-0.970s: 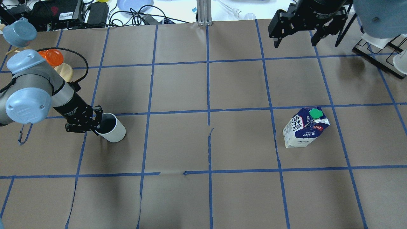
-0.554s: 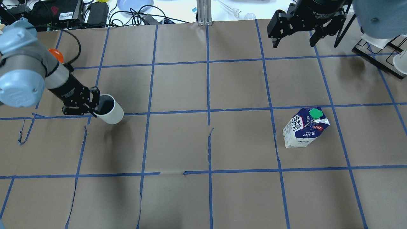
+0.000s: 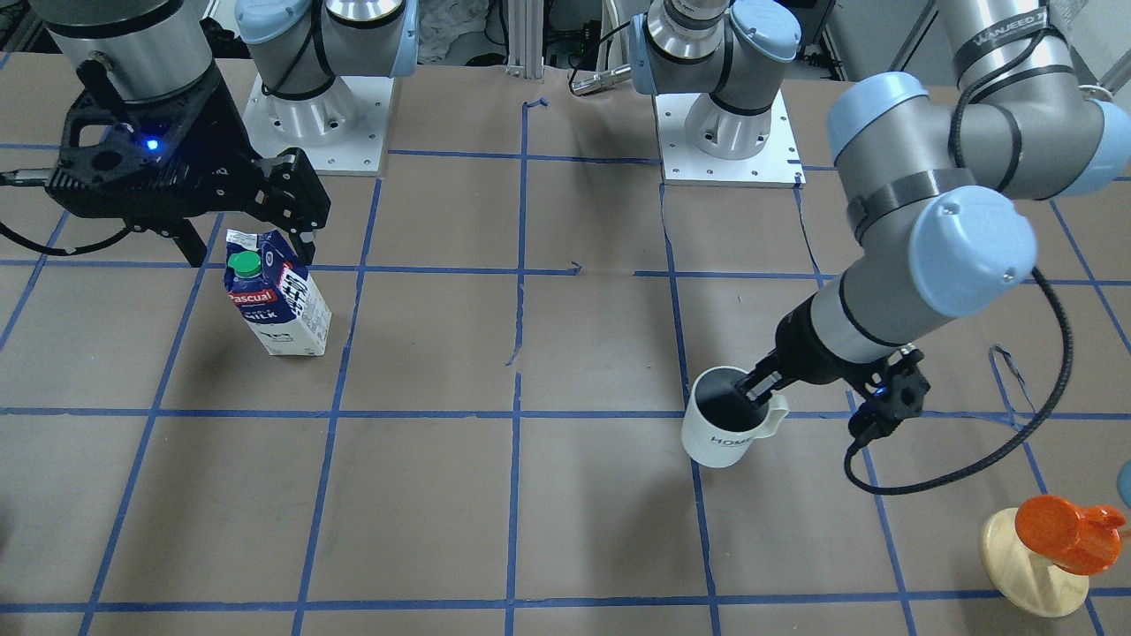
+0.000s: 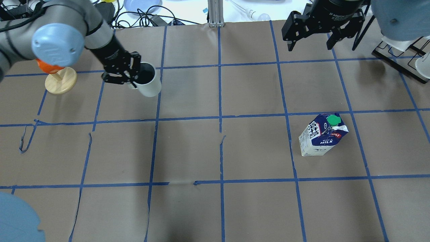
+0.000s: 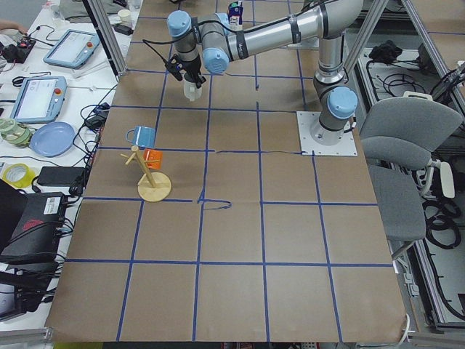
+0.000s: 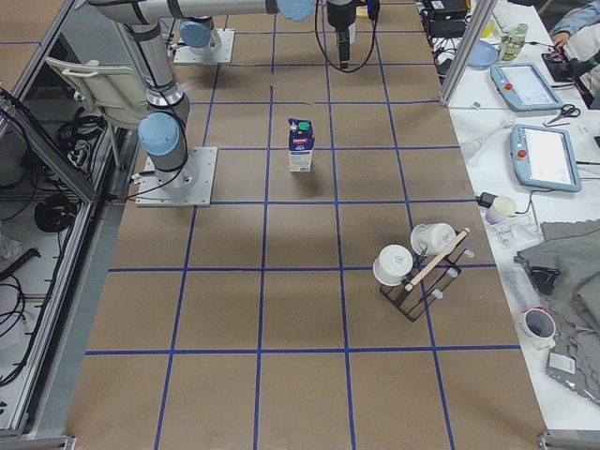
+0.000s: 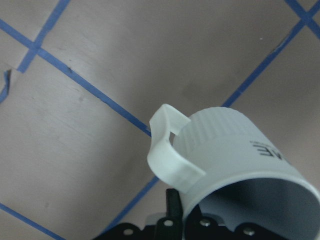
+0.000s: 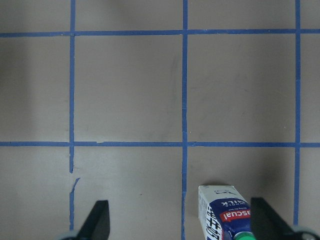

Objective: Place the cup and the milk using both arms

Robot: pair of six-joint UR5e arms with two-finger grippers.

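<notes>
We may drop the cup (image 4: pixel 149 84), rim-pinched in our left gripper (image 4: pixel 133 78); our right gripper (image 4: pixel 310 41) hangs open above the milk (image 4: pixel 322 136).

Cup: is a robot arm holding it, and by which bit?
Yes. The left gripper holds the cup by its rim beside the handle, one of its jaws inside. The right gripper is open and holds nothing.

White cup (image 4: pixel 150 87) w/ grey inside; blue-white milk (image 4: pixel 319 141), green cap (image 4: pixel 333 120).
</notes>
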